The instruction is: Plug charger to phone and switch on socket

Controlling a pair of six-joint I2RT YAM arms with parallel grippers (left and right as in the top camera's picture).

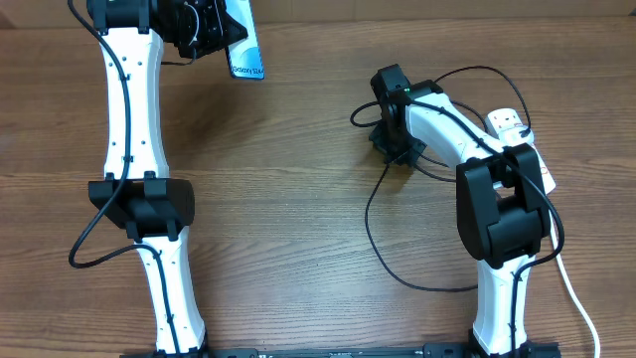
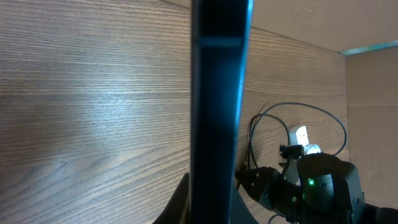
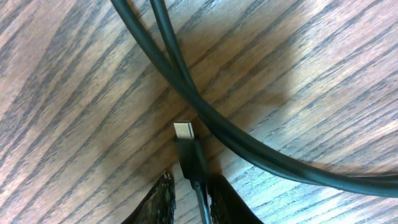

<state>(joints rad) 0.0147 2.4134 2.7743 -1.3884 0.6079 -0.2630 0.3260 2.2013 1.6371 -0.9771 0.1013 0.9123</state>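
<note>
My left gripper point(image 1: 204, 30) is shut on the phone point(image 1: 245, 55) and holds it above the table at the far left. In the left wrist view the phone point(image 2: 217, 112) runs edge-on up the frame from the gripper point(image 2: 211, 205). The charger cable point(image 1: 370, 224) loops across the table. Its connector tip point(image 3: 188, 149) lies flat on the wood. My right gripper point(image 3: 189, 177) is down on the table point(image 1: 396, 149), its fingers straddling the cable just behind the tip; a narrow gap shows on the left side. The socket point(image 1: 512, 127) lies at the right, partly hidden by my right arm.
Two more strands of the black cable point(image 3: 205, 112) curve across the table just beyond the connector tip. A thick white cord point(image 1: 576, 298) runs from the socket toward the front right edge. A cardboard wall point(image 2: 373, 93) stands beyond the table.
</note>
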